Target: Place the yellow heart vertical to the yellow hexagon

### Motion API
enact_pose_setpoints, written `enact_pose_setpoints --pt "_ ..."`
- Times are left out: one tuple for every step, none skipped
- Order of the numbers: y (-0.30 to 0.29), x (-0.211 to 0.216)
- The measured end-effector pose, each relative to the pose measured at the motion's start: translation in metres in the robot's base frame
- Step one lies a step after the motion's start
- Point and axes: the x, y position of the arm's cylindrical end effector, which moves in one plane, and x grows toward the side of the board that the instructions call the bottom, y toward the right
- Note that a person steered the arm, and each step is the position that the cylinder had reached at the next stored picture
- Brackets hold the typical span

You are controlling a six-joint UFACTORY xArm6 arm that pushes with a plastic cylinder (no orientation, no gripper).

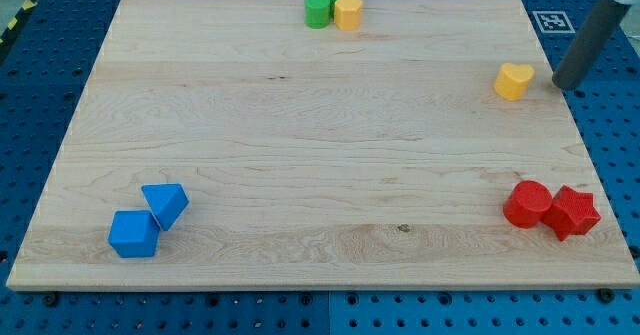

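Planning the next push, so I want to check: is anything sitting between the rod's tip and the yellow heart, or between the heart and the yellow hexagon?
Nothing visible. My tip sits just to the view's right of the yellow heart, bare board between. From the heart to the yellow hexagon at the view's top, the wood is bare too.

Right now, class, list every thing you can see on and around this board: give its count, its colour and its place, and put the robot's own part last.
Wooden board: one, light wood, filling most of the view.
Yellow heart: one, yellow, near the view's right edge.
Yellow hexagon: one, yellow, top centre, touching the green blocks.
Green blocks: two, green, top centre; shapes unclear.
Blue blocks: two, blue, bottom left, side by side.
Red blocks: two, red, bottom right, touching.
Pegboard: blue, around the board.
My tip: one, dark, just right of the yellow heart, a small gap between.
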Motion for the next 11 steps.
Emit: enact_pose_setpoints --pt "0.000 0.004" --pt "-0.009 0.004" --pt "-0.039 0.004" --pt "-0.082 0.004" --pt "-0.125 0.004" --pt "-0.166 0.004" --pt "-0.209 -0.003" --pt "-0.238 -0.008" --pt "-0.240 0.011" --pt "-0.257 0.026" --pt "-0.279 0.018"
